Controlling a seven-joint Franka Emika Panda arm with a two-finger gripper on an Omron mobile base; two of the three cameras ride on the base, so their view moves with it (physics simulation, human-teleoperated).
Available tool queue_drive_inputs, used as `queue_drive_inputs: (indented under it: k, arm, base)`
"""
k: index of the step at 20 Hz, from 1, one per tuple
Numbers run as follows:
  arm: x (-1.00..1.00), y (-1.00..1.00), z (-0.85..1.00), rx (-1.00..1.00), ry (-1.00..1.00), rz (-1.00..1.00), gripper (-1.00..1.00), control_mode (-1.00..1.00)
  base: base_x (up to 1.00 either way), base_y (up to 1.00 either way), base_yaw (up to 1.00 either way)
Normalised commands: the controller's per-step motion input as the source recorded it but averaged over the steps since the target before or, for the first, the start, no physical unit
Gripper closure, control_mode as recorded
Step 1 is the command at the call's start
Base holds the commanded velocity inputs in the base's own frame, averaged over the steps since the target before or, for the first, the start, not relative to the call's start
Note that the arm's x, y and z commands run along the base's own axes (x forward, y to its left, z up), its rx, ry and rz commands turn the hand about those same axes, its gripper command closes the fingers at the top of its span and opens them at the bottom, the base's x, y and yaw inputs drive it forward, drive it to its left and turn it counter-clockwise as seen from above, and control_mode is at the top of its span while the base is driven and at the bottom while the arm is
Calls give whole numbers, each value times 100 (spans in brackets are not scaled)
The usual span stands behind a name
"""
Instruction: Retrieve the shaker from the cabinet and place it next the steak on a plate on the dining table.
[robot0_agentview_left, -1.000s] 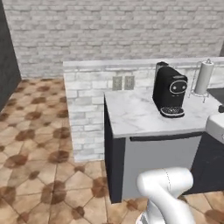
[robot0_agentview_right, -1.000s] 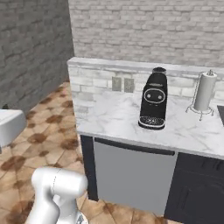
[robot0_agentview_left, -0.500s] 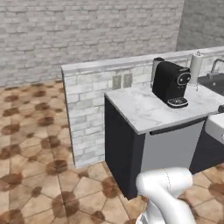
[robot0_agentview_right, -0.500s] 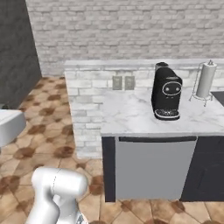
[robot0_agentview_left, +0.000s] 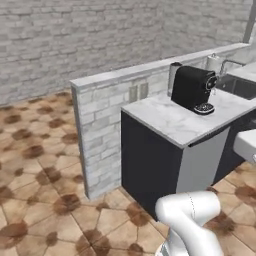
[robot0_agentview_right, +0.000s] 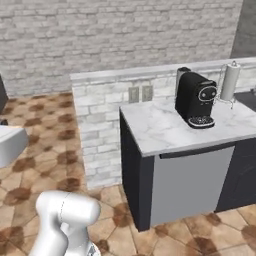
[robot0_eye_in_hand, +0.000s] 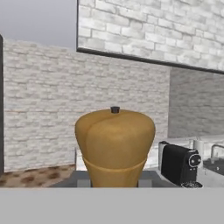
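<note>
Black coffee machine (robot0_agentview_left: 192, 89) on marble counter (robot0_agentview_left: 170, 120) (brick half-wall (robot0_agentview_left: 100, 130) behind).

The shaker (robot0_eye_in_hand: 114, 146) is seen in tan-brown wood, topped by a small dark knob. A black coffee machine (robot0_agentview_right: 196, 98) is set on a counter (robot0_agentview_right: 165, 131) of white, grey-veined marble over dark charcoal panels — one front panel is grey. Walls are patterned in pale grey brick; the floor (robot0_agentview_left: 35, 165) is tiled in mottled brown and beige.

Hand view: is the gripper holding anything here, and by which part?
Yes, the shaker. Its bulbous top rises just ahead of the camera; the hold is lower down, out of sight, so the exact part cannot be told.
</note>
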Motion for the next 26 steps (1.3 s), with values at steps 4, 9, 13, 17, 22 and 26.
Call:
queue_drive_inputs:
  k: [4,9,13,17,22,26]
  arm:
    - [0,0,0,0,0,0,100,100]
    - [0,0,0,0,0,0,100,100]
    - [0,0,0,0,0,0,100,100]
    - [0,0,0,0,0,0,100,100]
    - [0,0,0,0,0,0,100,100]
    - [0,0,0,0,0,0,100,100]
  base:
    - [29,100,-42]
    - [30,100,-42]
    - [30,100,-42]
    - [29,100,-39]
    - [28,100,-35]
    - [27,100,-35]
